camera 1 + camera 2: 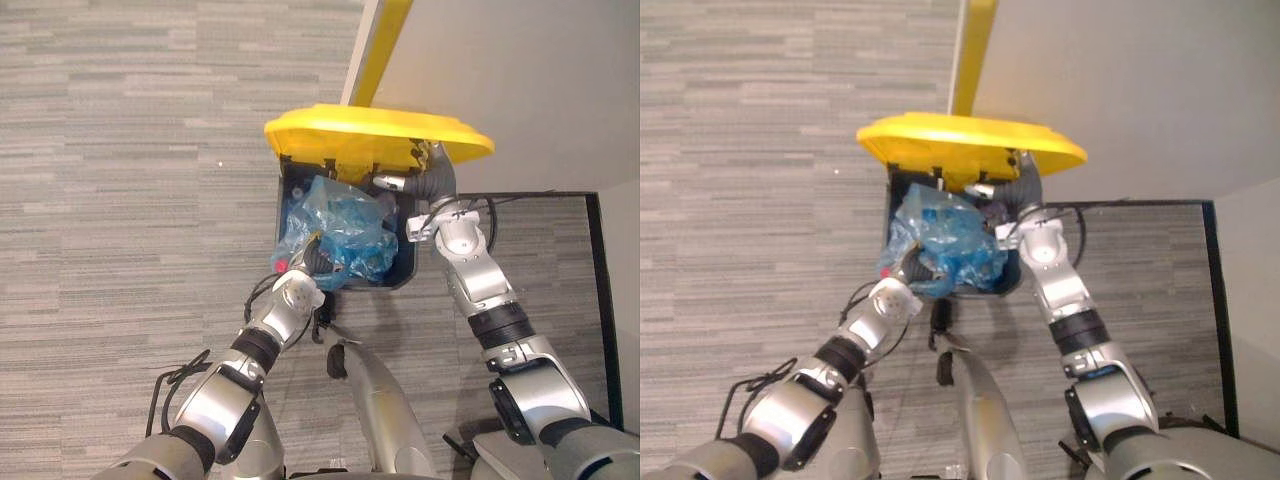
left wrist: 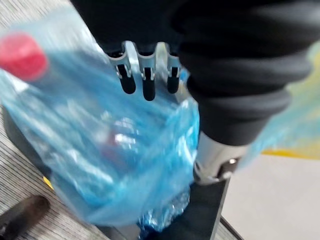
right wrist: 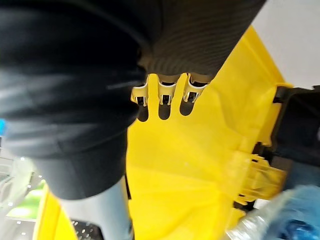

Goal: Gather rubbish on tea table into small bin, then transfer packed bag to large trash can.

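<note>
The right hand [image 1: 432, 178] is propping the yellow lid [image 1: 370, 130] with straight, side-by-side fingers [image 3: 164, 92]. The left hand [image 1: 298, 293], fingers [image 2: 146, 75] curling into the blue bag [image 1: 340, 225], is holding it in the large trash can [image 1: 409, 268] mouth. Release only once the bag is clearing the rim.

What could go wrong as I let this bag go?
The right hand props the lid open; a slip could drop the lid on the bag. The bag bulges over the can at its near rim by the left hand, so it may tip out onto the floor.
</note>
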Motion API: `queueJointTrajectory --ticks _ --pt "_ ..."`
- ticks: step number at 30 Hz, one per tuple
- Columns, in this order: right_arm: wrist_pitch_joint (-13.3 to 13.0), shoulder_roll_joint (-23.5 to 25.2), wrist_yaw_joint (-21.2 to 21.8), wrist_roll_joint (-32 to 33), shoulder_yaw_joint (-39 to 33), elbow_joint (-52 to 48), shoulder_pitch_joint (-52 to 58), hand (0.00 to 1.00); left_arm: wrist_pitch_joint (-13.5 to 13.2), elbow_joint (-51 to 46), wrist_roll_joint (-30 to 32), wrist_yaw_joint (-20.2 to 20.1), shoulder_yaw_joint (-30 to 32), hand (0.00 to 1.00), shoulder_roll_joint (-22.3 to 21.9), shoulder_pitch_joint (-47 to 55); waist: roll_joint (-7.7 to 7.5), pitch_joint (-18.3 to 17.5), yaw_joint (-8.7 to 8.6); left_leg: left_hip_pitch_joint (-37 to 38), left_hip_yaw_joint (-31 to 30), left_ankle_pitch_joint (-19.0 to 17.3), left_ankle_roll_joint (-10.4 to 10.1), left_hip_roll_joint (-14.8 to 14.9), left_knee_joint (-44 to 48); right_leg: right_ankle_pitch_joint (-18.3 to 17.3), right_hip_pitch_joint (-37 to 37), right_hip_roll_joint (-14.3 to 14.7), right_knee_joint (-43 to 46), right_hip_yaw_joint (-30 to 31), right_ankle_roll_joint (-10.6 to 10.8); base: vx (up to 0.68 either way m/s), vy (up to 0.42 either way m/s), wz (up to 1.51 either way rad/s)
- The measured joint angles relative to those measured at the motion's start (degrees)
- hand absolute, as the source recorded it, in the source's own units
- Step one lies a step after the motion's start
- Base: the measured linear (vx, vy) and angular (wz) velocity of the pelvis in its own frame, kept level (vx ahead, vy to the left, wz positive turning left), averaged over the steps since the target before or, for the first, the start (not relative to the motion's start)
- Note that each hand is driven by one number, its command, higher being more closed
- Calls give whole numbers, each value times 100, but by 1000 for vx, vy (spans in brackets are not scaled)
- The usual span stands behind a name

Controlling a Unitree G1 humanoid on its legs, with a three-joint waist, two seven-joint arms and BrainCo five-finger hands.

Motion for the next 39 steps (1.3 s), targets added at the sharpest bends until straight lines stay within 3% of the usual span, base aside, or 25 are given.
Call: queueJointTrajectory --ticks 9,12,16,18,20,21,22,23,24,25,27,28,30,32,33,34,39 --pt "154 189 213 -423 -144 424 1337 0 -186 -1349 -548 6 933 0 251 2381 224 -447 49 540 -217 144 220 -215 -529 66 606 -105 -433 -51 142 33 67 12" --pt "200 277 306 -452 -366 649 1595 0 -254 -1282 -888 -19 1297 0 279 2987 247 -521 73 665 -239 177 280 -326 -581 60 717 -217 -394 -54 176 25 78 7" --pt "227 627 358 -703 -622 817 2069 0 -294 -159 -1277 -243 1857 0 283 3439 226 -510 100 1056 -311 59 551 -625 -351 -20 1040 -470 -61 83 326 -31 118 0" --pt "216 868 376 -952 -610 987 2357 0 -264 530 -1301 -297 2156 0 261 3530 169 -489 82 1166 -153 15 656 -914 -178 70 1110 -651 -23 335 589 -192 169 -28" --pt "215 994 391 -1091 -608 1062 2601 0 -261 676 -1387 -322 2363 0 218 3605 156 -483 89 1253 -62 24 685 -988 -161 160 1262 -711 -239 397 761 -149 121 -24" --pt "208 1104 426 -1228 -601 1150 2902 0 -256 689 -1416 -361 2522 0 219 3633 126 -480 103 1340 22 103 752 -1004 -157 54 1435 -754 -512 321 993 -150 144 -34" --pt "197 1210 486 -1355 -590 1320 3108 0 -265 739 -1416 -375 2585 0 218 3662 182 -495 94 1332 102 175 802 -871 -174 -290 1492 -762 -524 198 1379 -217 123 -41" --pt "184 1332 523 -1440 -620 1586 3295 0 -258 839 -1428 -391 2618 0 266 3641 242 -467 85 1315 214 228 840 -792 -177 -472 1288 -855 173 134 1011 -256 120 -35" --pt "198 1467 539 -1600 -766 2099 3562 0 -246 946 -1457 -399 2701 0 278 3620 165 -515 25 1347 234 278 834 -728 -204 -719 1157 -925 1375 151 706 -236 54 -16" --pt "213 1543 546 -1653 -897 2329 3714 0 -236 976 -1457 -402 2715 0 279 3615 214 -518 22 1357 224 301 821 -692 -227 -847 1160 -947 1855 156 691 -149 36 -8" --pt "217 1794 526 -1617 -1504 2590 3931 0 -206 966 -1454 -402 2738 0 302 3626 84 -631 -2 1351 267 389 757 -620 -325 -1258 1373 -1044 2864 358 785 -75 -55 -18" --pt "220 1824 506 -1681 -1672 2838 3958 0 -160 987 -1453 -406 2735 0 254 3585 6 -690 16 1318 287 415 710 -602 -318 -1584 1680 -1088 2930 576 933 -38 -117 -22" --pt "236 1949 456 -1691 -2007 3062 3949 0 -152 1010 -1428 -433 2855 0 98 3528 -84 -788 33 1267 307 531 617 -597 -479 -1790 1859 -1009 2382 582 1092 -63 -167 -15" --pt "305 1972 322 -1741 -2370 3249 4035 0 -150 1059 -1453 -474 3010 0 -204 3530 119 -1117 57 1393 504 908 649 -548 -1181 -1846 2218 -756 1084 560 966 21 -146 -37" --pt "312 1973 309 -1737 -2452 3297 4038 0 -157 1064 -1464 -468 3035 0 -246 3523 147 -1154 81 1434 567 982 613 -564 -1305 -1862 2292 -728 842 571 803 28 -108 -45" --pt "318 1971 285 -1701 -2626 3339 4017 0 -155 1131 -1471 -468 3027 0 -295 3516 272 -1195 79 1502 627 1126 606 -556 -1516 -1759 2329 -678 654 578 758 -50 -69 -20" --pt "388 1948 247 -1526 -3123 3637 4033 0 -157 1304 -1585 -479 3013 0 -475 3585 420 -1466 3 1886 615 1349 657 -558 -2085 -1518 2727 -552 46 597 844 -19 -11 -2"
